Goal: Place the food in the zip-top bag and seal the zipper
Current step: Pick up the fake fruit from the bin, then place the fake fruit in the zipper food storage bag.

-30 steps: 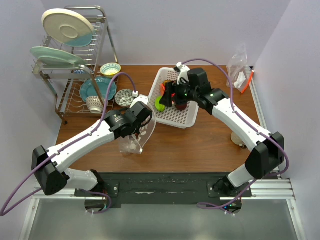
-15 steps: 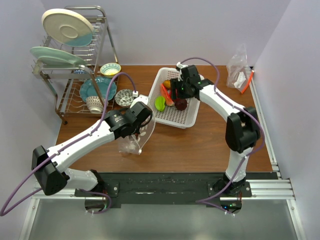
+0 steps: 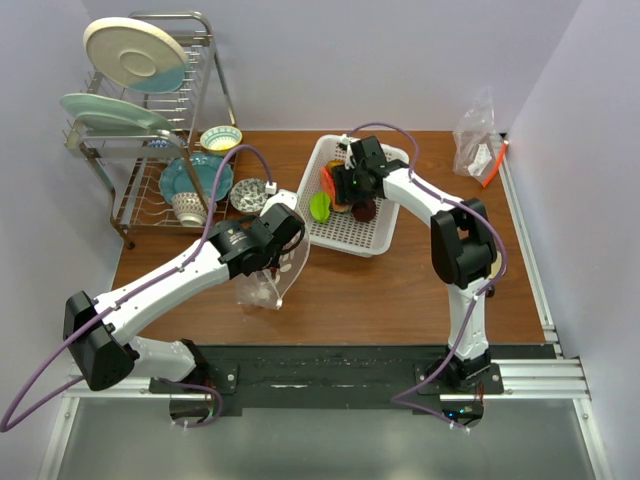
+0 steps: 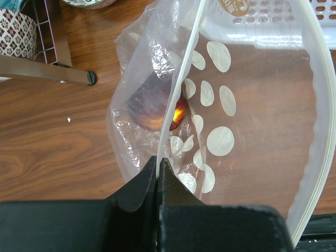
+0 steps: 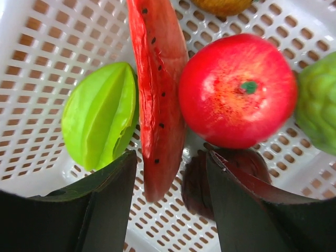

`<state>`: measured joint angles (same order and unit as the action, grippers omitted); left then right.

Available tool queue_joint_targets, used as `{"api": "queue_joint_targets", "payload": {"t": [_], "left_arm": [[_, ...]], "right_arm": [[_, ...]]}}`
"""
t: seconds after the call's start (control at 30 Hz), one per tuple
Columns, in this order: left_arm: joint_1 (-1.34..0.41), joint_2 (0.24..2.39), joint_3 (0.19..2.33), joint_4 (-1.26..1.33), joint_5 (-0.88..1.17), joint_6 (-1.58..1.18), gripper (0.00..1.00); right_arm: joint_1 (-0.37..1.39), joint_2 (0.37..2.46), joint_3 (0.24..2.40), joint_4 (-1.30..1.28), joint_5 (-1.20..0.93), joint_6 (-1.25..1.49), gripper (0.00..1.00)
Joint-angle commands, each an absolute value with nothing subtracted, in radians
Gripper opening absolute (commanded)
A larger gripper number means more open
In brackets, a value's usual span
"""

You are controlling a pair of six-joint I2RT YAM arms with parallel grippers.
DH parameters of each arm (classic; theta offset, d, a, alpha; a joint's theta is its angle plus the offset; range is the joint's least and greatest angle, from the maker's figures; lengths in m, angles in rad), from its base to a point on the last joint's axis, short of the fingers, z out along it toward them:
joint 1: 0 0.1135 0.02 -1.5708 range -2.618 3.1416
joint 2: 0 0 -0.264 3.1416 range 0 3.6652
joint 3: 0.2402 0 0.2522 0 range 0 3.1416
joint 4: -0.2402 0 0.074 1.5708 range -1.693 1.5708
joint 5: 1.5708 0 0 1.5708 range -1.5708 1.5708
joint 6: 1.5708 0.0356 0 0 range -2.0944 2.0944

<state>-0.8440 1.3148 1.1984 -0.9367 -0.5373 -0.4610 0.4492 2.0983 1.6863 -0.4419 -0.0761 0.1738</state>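
My left gripper [image 4: 158, 163] is shut on the pale zipper [image 4: 184, 79] of the zip-top bag [image 4: 257, 136]. It holds the bag's mouth up over the table, left of the white basket [image 3: 372, 238]. A red-orange fruit [image 4: 152, 105] lies inside the bag [image 3: 262, 290]. My right gripper [image 5: 173, 205] is open low over the basket [image 5: 42, 52]. Its jaws straddle the tip of a red watermelon slice [image 5: 157, 94] and a dark purple piece [image 5: 197, 184]. A red apple [image 5: 237, 97], a green starfruit [image 5: 100, 123] and a green bumpy fruit [image 5: 317, 102] lie beside them.
A dish rack [image 3: 150, 150] with plates and bowls stands at the back left, and a small bowl [image 3: 248, 195] sits beside it. Another clear bag with a red-orange strip [image 3: 478, 135] stands at the back right. The rack's foot [image 4: 52, 68] is near the bag.
My right arm has swung left and further into the basket, with the gripper now lower over the fruits. The left arm and the bag have not moved.
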Motion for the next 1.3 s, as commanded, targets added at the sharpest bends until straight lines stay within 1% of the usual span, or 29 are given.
{"api": "queue_joint_targets", "payload": {"t": [0.0,0.03,0.07,0.1,0.17,0.23,0.43,0.6,0.93,1.13,1.27], "left_arm": [[-0.836,1.301,1.221,-0.923,-0.546,-0.460,0.00],[-0.838,1.302,1.221,-0.923,-0.545,-0.462,0.00],[-0.838,1.302,1.221,-0.923,-0.543,-0.462,0.00],[-0.838,1.301,1.220,-0.923,-0.543,-0.462,0.00],[-0.836,1.301,1.220,-0.923,-0.540,-0.463,0.00],[-0.836,1.299,1.218,-0.923,-0.538,-0.465,0.00],[-0.836,1.302,1.221,-0.920,-0.532,-0.466,0.00],[-0.838,1.307,1.221,-0.913,-0.534,-0.468,0.00],[-0.838,1.313,1.215,-0.910,-0.522,-0.492,0.00],[-0.838,1.312,1.201,-0.888,-0.509,-0.491,0.00],[-0.838,1.322,1.215,-0.888,-0.514,-0.485,0.00]], "right_arm": [[0.472,2.117,1.700,-0.413,-0.068,0.152,0.54],[0.477,2.121,1.701,-0.417,-0.048,0.150,0.50],[0.480,2.131,1.706,-0.425,-0.031,0.150,0.33],[0.482,2.131,1.712,-0.434,-0.019,0.150,0.26],[0.483,2.111,1.703,-0.434,-0.009,0.150,0.20],[0.483,2.080,1.689,-0.425,-0.009,0.153,0.18],[0.485,1.922,1.663,-0.463,-0.086,0.178,0.15],[0.486,1.748,1.554,-0.471,-0.184,0.221,0.14],[0.554,1.520,1.350,-0.506,-0.383,0.281,0.14],[0.618,1.375,1.238,-0.531,-0.442,0.313,0.14],[0.629,1.292,1.162,-0.537,-0.494,0.336,0.14]]}}
